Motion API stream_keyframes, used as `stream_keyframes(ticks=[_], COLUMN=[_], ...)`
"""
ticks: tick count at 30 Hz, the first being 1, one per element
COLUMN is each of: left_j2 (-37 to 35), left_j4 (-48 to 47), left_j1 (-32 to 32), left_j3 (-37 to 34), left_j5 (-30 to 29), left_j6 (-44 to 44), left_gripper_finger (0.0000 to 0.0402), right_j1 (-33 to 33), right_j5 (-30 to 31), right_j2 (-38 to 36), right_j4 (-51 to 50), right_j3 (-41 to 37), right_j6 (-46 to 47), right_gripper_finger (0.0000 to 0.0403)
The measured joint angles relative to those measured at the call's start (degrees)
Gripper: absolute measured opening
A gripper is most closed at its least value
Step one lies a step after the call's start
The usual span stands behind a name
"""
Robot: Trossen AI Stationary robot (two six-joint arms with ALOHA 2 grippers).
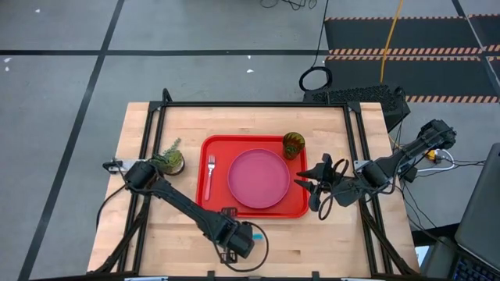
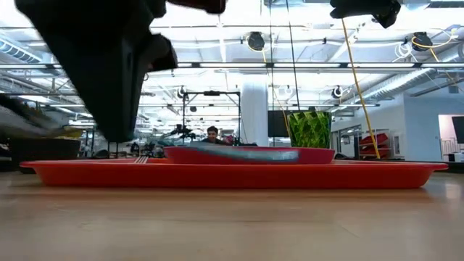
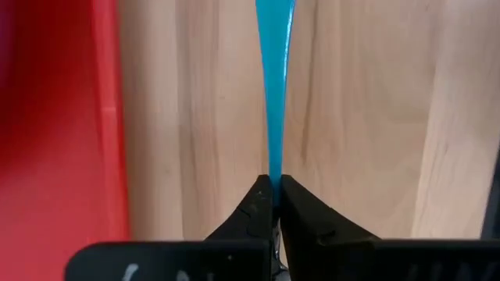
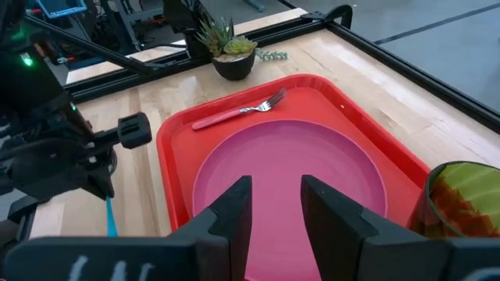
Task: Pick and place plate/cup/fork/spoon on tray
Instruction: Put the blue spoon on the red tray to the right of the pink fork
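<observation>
The red tray (image 1: 217, 207) lies mid-table. On it are the pink plate (image 1: 259, 178), the fork (image 1: 210, 173) with a pink-red handle left of the plate, and the green cup (image 1: 294, 144) at the tray's far right corner. My left gripper (image 1: 250, 234) is near the table's front edge, just in front of the tray, shut on the spoon's light blue handle (image 3: 273, 86). The spoon's bowl is out of view. My right gripper (image 4: 275, 187) is open and empty above the tray's right side (image 4: 289, 164). My left gripper pinches the narrow end of the spoon's blue handle (image 3: 273, 168) between its two fingertips. The handle runs straight on from the fingertips, in line with the fingers, over the bare wood beside the tray's rim (image 3: 109, 117). In the right wrist view it points down below the gripper (image 4: 109, 215).
A small potted plant (image 1: 170, 160) stands on the table left of the tray's far left corner. Black frame rails run along the table's left, right and far sides. Bare wood lies in front of the tray and to its right.
</observation>
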Motion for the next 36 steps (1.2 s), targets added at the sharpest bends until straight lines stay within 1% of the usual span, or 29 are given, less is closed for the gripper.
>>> stream_keyframes(ticks=[6, 8, 13, 19, 21, 26, 31, 36], left_j2=[-1.8, -2.3, -3.4, -5.7, -6.7, -8.5, -8.7, -8.7], left_j4=[-0.1, -2.2, -7.2, -8.7, -9.3, -9.0, -9.3, -11.5], left_j1=[0.1, 0.4, 1.1, 1.0, 1.0, 1.7, 2.3, 2.4], left_j3=[0.0, 0.1, 0.0, 0.1, 0.1, 0.1, 0.1, 0.1], left_j5=[-3.4, -4.1, -4.6, -4.7, -5.6, -8.0, -7.6, -4.1], left_j6=[6.3, 9.4, 18.3, 29.2, 33.1, 41.8, 47.9, 53.4], left_gripper_finger=[0.0007, 0.0007, 0.0007, 0.0007, 0.0007, 0.0007, 0.0007, 0.0007], right_j1=[0.0, 0.0, 0.0, 0.0, 0.0, -0.1, -0.1, 0.0], right_j5=[0.0, 0.0, 0.1, 0.9, 2.0, 2.0, 1.9, 1.8], right_j2=[0.0, 0.0, 0.0, 0.1, 0.2, 0.3, 0.3, 0.3], right_j4=[0.4, 0.4, 0.5, 1.7, 2.8, 4.3, 4.5, 4.7], right_j3=[0.0, 0.0, 0.0, 0.0, 0.0, 0.0, 0.0, 0.0], right_j6=[0.0, 0.0, 0.0, 0.0, 0.0, -1.3, -1.1, -0.9], right_gripper_finger=[0.0106, 0.0106, 0.0106, 0.0106, 0.0106, 0.0106, 0.0106, 0.0106])
